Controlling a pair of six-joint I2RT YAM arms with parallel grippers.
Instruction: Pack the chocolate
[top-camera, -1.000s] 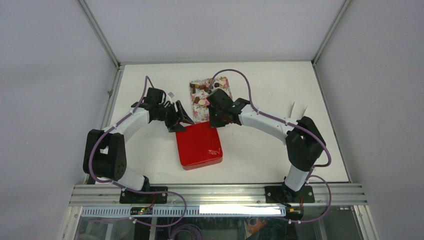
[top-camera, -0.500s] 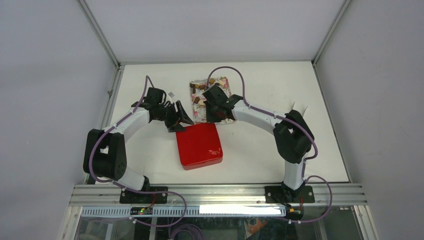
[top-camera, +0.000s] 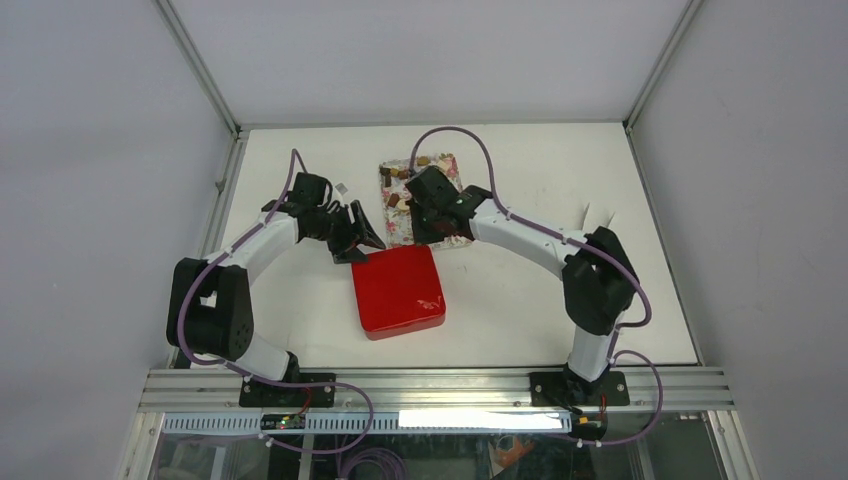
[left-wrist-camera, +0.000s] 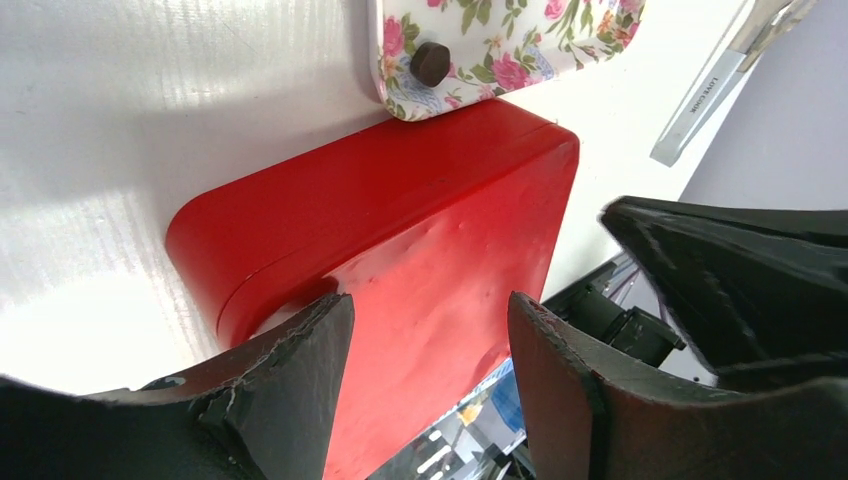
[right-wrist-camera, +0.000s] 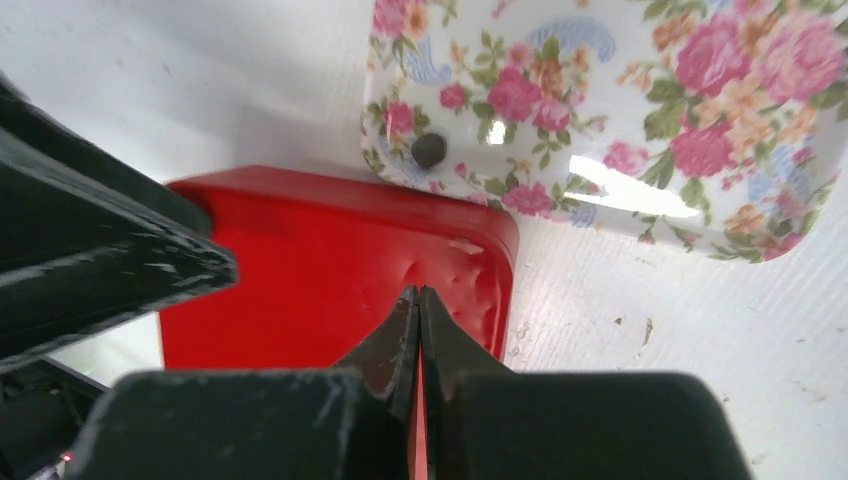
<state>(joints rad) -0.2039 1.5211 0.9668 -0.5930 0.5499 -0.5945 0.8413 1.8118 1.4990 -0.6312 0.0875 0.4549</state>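
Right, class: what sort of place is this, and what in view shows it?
Probably a robot lab test cell: two arms bolted to a metal rail, a white table walled by grey panels, a red box and flowered tray.

Table (top-camera: 300, 300), centre: box (top-camera: 398, 291) on the near side, tray (top-camera: 402, 228) right behind its far edge | chocolate (top-camera: 400, 173) on tray, mostly far end | left gripper (top-camera: 362, 240) at box's far-left corner | right gripper (top-camera: 430, 240) over tray's near end
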